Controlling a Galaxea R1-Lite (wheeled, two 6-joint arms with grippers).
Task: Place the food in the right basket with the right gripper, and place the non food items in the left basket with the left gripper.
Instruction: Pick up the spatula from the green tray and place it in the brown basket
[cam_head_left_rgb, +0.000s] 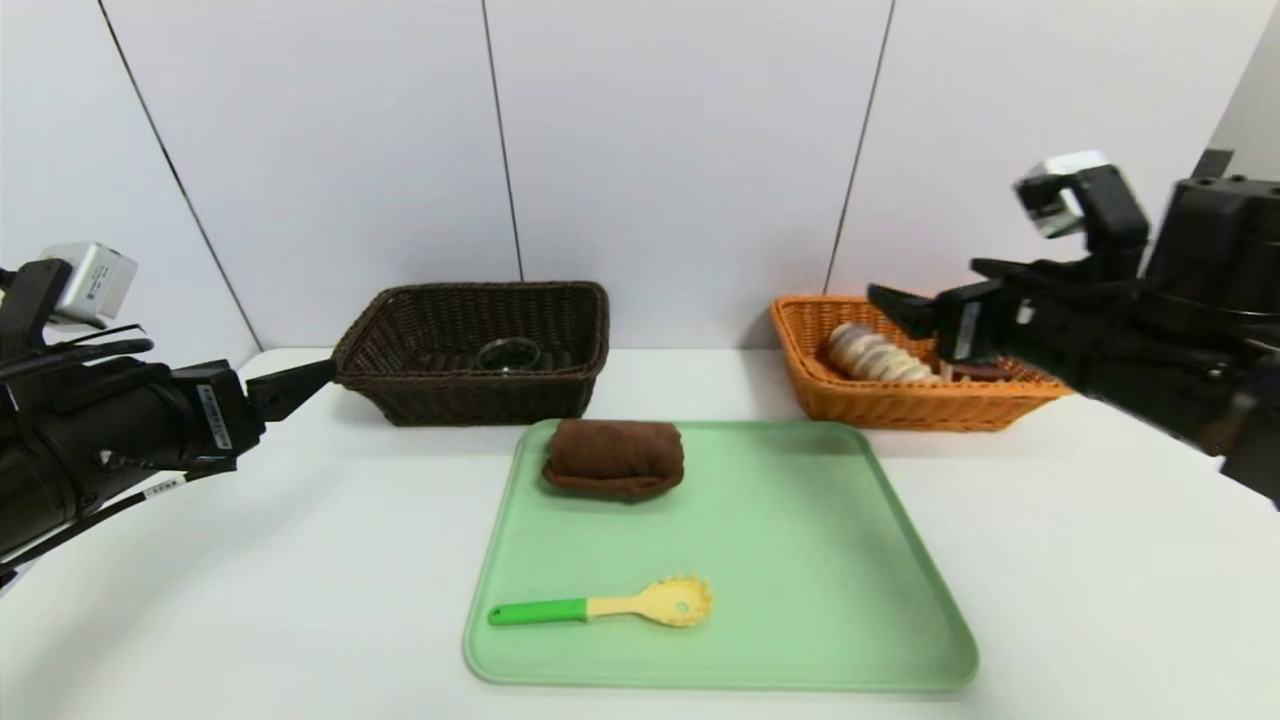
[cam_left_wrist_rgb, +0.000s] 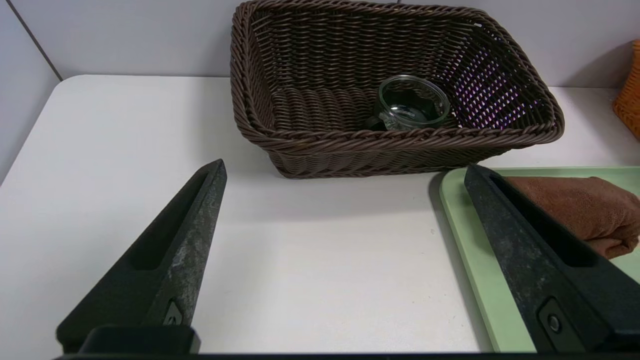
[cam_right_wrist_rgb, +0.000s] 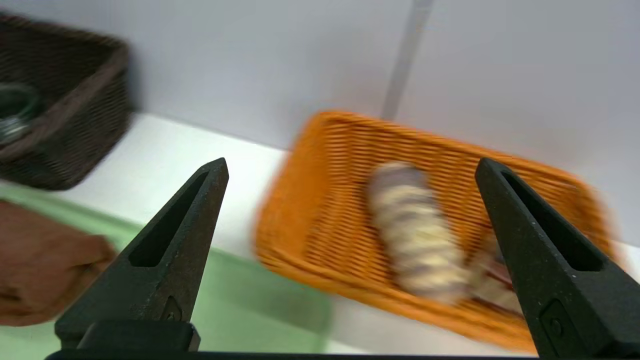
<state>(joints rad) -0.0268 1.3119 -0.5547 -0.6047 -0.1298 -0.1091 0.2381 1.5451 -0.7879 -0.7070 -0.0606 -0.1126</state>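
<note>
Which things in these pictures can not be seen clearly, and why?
- Second food item in the orange basket: head view, the right hand covers it; right wrist view, blurred.
- Towel: left wrist view, cut by a finger and the edge.
- Glass: head view, half hidden by the brown basket wall.

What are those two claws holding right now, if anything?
Nothing. The left claw and the right claw both stand open and empty above the table.

Bright, even light leaves only soft shadows on the worktop (cam_head_left_rgb: 1100, 560), while the right wrist view is smeared with blur across the orange basket (cam_right_wrist_rgb: 350, 150).
</note>
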